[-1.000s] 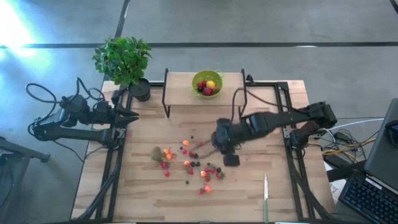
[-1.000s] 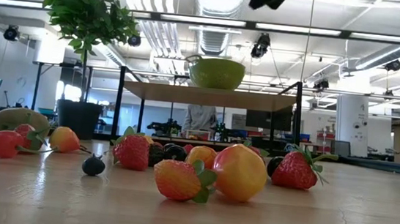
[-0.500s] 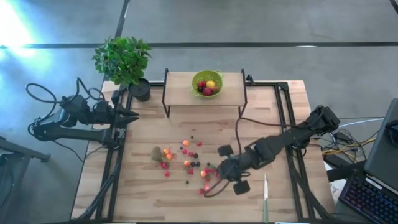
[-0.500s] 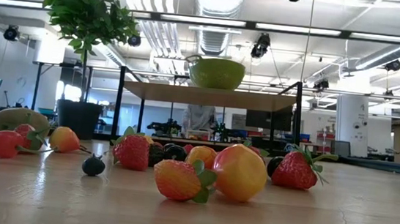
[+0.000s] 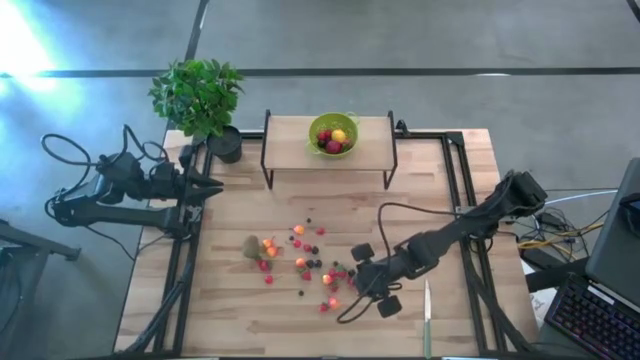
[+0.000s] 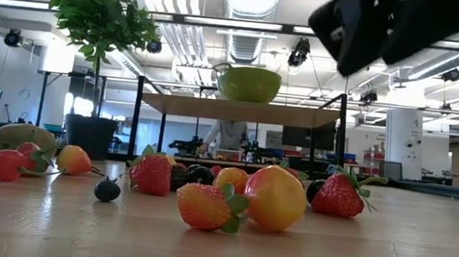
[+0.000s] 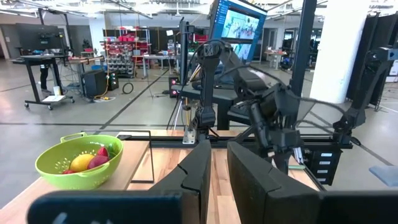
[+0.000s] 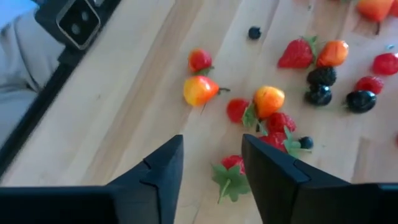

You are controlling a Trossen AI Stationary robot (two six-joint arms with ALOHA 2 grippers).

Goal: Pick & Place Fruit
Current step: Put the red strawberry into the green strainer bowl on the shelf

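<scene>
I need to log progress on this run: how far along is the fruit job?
Done: a few toy fruits sit in the lime-green round bowl on the raised shelf. In hand: nothing; the right gripper hangs open over the scattered small fruits. The left gripper waits shut at the table's edge. Left: those fruits and the fuzzy brown kiwi.

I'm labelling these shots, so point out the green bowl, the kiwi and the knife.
green bowl (image 5: 318,128), high view, on its rim.
kiwi (image 5: 251,246), high view, middle of its brown body.
knife (image 5: 427,302), high view, on its blade.

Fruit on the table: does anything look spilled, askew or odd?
The fruit lies loosely scattered mid-table, while only a few pieces sit in the green bowl up on the shelf. A knife lies apart near the front edge. Nothing looks damaged.
</scene>
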